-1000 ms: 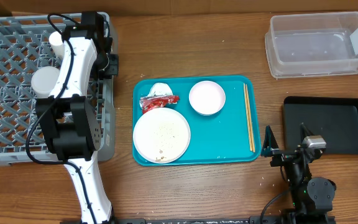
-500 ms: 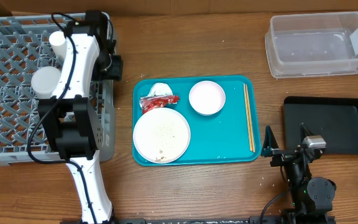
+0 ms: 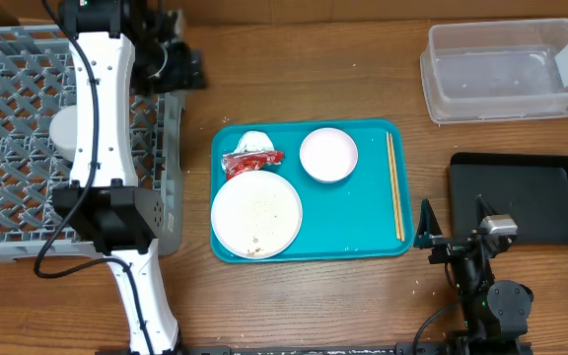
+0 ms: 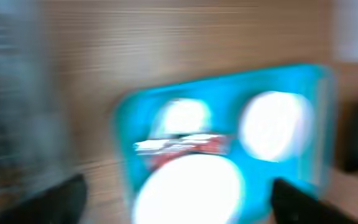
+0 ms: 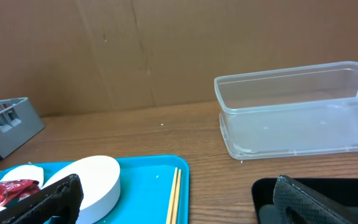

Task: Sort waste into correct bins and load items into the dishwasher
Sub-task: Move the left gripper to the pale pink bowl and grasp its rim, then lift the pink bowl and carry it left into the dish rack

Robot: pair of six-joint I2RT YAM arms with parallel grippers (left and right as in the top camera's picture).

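Wrapper (image 3: 252, 161) lies by the teal tray's (image 3: 363, 212) far-left corner, nearer my left pincer (image 3: 179, 67) than my right pincer (image 5: 182, 200). Both gape, empty.

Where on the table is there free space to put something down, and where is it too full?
The widest bare patch of table lies behind the teal tray, between the rack and the clear tub. On the tray, the corner between plate and chopsticks is free. Its left half is crowded: tissue, wrapper and plate sit close together.
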